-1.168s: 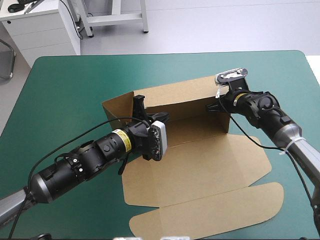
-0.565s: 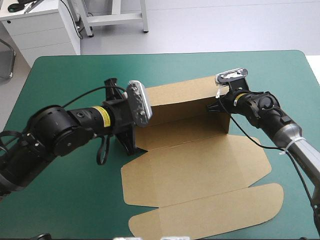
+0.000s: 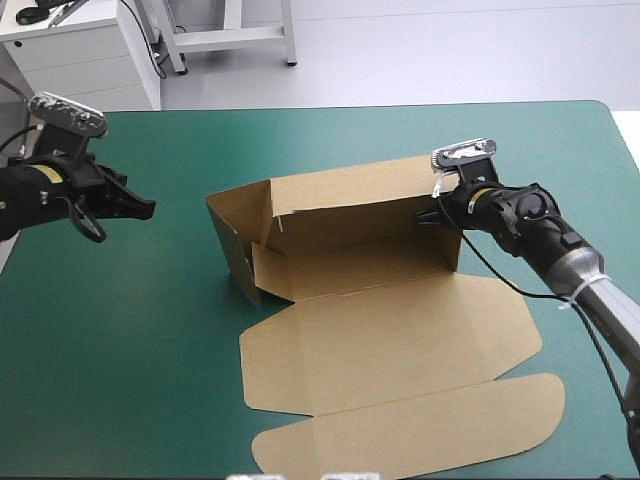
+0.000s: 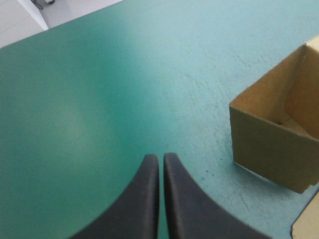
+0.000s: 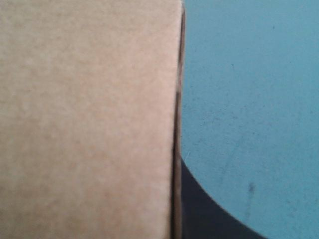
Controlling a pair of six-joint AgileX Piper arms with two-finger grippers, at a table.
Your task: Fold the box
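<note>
Over the teal-green surface's point(image 3: 150, 340) left side the left claw point(image 3: 146, 209) hovers, pressed together, well apart from the brown cardboard box point(image 3: 390, 335) at centre, its back and left walls raised and lid flat. The right claw point(image 3: 428, 214) clamps the back wall's right end.
</note>
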